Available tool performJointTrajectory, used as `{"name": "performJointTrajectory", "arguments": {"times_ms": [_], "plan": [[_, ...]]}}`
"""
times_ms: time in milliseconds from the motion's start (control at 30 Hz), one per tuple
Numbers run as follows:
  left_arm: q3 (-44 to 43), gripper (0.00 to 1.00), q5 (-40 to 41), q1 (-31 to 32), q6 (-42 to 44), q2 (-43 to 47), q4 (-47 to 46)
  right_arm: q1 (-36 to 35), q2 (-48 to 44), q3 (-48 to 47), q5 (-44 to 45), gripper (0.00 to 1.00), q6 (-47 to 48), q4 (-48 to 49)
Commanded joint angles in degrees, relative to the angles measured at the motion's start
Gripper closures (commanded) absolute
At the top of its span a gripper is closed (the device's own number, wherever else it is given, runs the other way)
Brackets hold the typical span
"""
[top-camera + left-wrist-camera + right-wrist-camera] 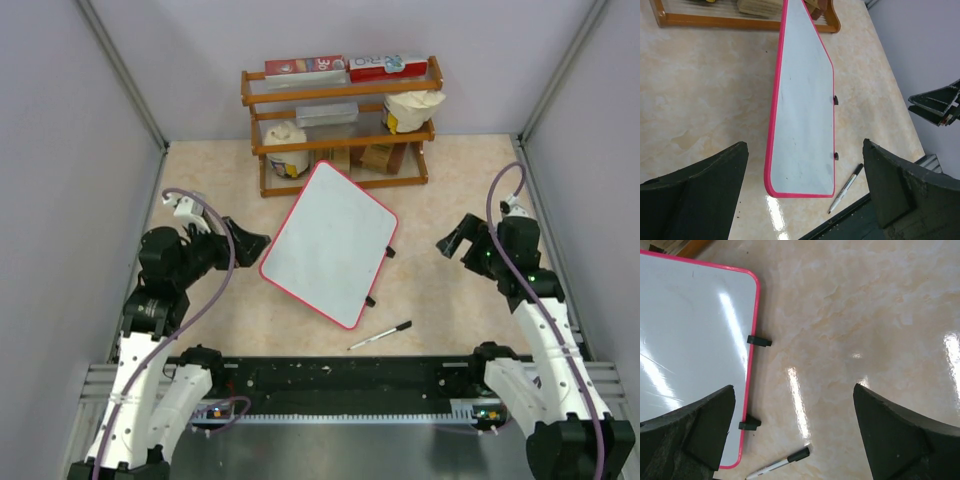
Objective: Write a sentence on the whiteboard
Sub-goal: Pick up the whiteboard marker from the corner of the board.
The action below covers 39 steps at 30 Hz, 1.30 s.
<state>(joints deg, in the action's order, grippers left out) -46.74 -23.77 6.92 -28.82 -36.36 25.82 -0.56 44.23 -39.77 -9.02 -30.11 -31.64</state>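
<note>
The whiteboard (330,245) lies flat and turned at an angle in the middle of the table, its red frame all round and two black tabs on its right edge. Its white face (805,115) is blank; nothing is written on it. A black-capped marker (380,336) lies on the table just off the board's near corner, also seen in both wrist views (846,189) (780,463). My left gripper (248,240) hovers open at the board's left edge (805,145). My right gripper (455,238) hovers open to the board's right (794,387), above bare table. Neither holds anything.
A wooden three-tier rack (340,120) with boxes, bags and a tin stands at the back, touching the board's far corner. Grey walls close in both sides. A black rail (340,375) runs along the near edge in front of the marker.
</note>
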Motion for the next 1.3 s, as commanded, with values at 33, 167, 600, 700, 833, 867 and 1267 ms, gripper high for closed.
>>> {"name": "performJointTrajectory", "arguments": {"times_ms": [33, 167, 600, 700, 833, 867, 1267], "plan": [[-2.56, 0.01, -7.33, 0.55, 5.34, -0.29, 1.60, 0.21, 3.31, -4.18, -3.63, 0.01, 2.86, -0.70], [-4.58, 0.03, -6.56, 4.05, 8.25, -1.96, 5.28, 0.21, 5.60, -4.70, -6.02, 0.01, 4.09, -0.09], [-7.59, 0.01, 23.05, 39.20, 13.08, -12.93, 7.14, 0.21, 9.29, -4.26, -6.88, 0.01, 5.67, 0.44], [-8.01, 0.01, 29.03, 46.59, 15.45, -17.32, 5.38, 0.21, 10.79, -4.00, -8.21, 0.01, 5.06, 0.70], [-10.21, 0.02, 33.35, 54.86, 19.06, -24.53, 3.36, 0.21, 11.67, -3.48, -8.12, 0.01, 3.49, 0.88], [-10.56, 0.02, 33.61, 57.31, 20.80, -25.68, 2.31, 0.21, 11.58, -2.69, -8.12, 0.01, 3.13, 1.14], [-17.50, 0.15, 32.29, 68.83, 25.39, -47.13, -5.08, 0.21, 12.55, 1.62, -8.91, 0.01, 3.48, 2.55]]}}
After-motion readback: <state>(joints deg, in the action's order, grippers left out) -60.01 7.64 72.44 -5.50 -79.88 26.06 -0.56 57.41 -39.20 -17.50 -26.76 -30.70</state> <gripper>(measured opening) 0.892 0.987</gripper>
